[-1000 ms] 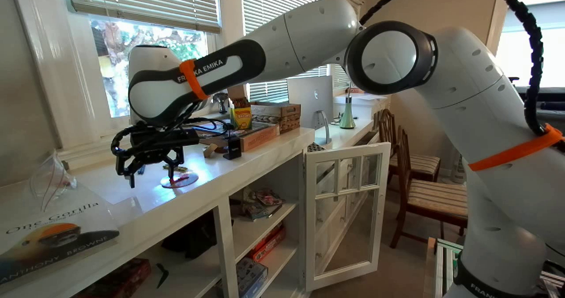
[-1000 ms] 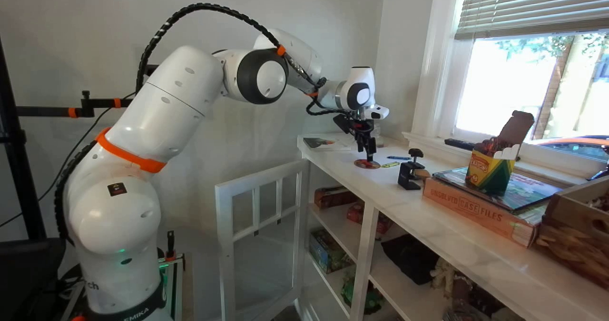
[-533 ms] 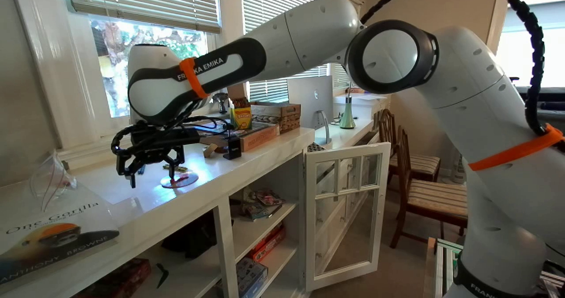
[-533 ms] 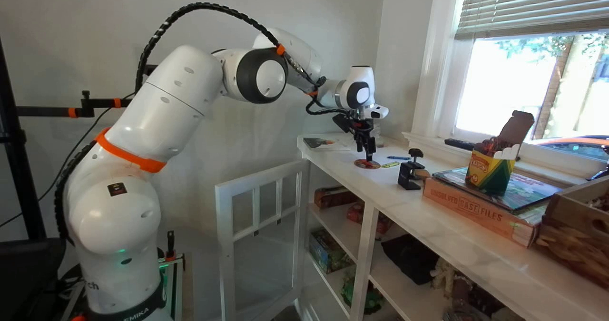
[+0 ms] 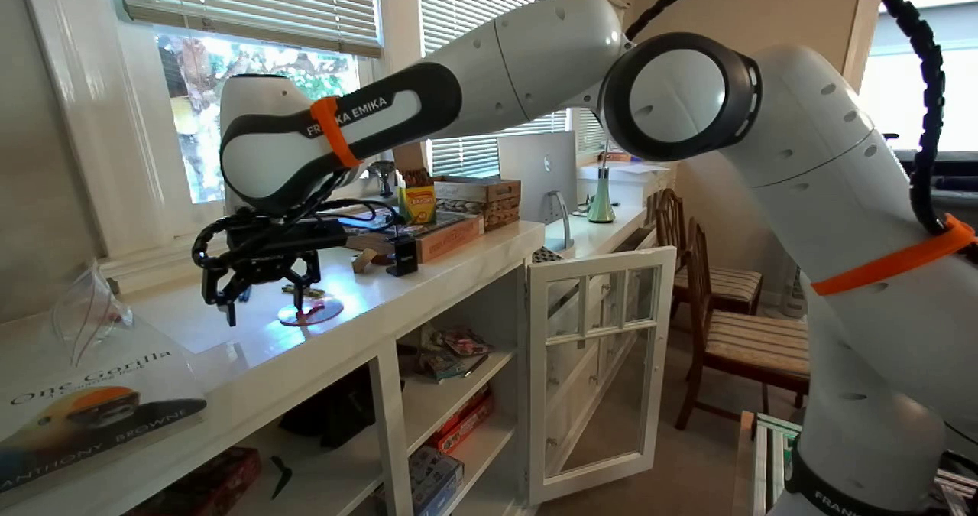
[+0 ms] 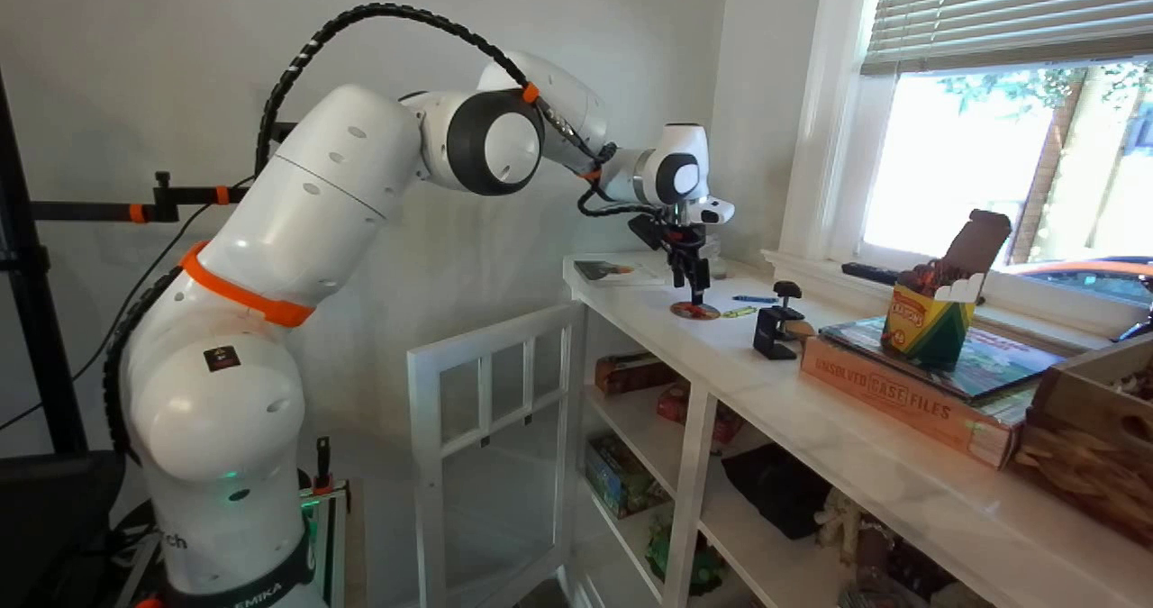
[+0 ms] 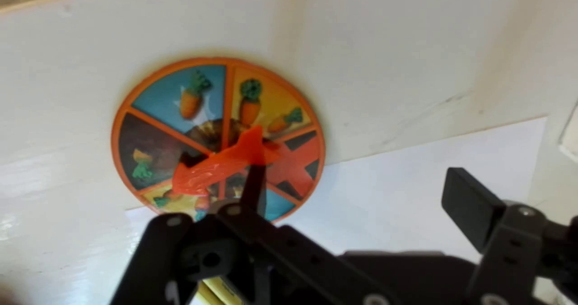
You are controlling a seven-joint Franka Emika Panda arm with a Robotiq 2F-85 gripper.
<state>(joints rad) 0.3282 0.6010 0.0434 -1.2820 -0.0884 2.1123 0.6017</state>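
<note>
A round spinner disc [image 7: 153,88] with carrot pictures lies flat on the white counter. On it sits a red arrow pointer [image 7: 216,167]. My gripper [image 7: 361,190] stands open and low over the counter, jaws wide apart. One of its fingers [image 7: 257,183] is over the disc, right at the arrow's tail; whether it touches cannot be told. The other finger [image 7: 472,208] is off to the side, over white paper [image 7: 397,183]. Nothing is between them. Both exterior views show the gripper [image 5: 265,313] pointing down, with the disc [image 6: 680,313] under a fingertip.
Near the disc lie a yellow crayon [image 6: 739,312] and a blue crayon [image 6: 755,299]. A black clamp [image 6: 775,333] stands farther along the counter, before a crayon box [image 6: 923,329] on stacked games. A gorilla book [image 5: 99,417] lies at the counter's end. A cabinet door [image 6: 495,392] hangs open.
The arm has shifted very slightly, and the gripper with it. Its jaws have stayed wide apart, and the disc lies in the same place.
</note>
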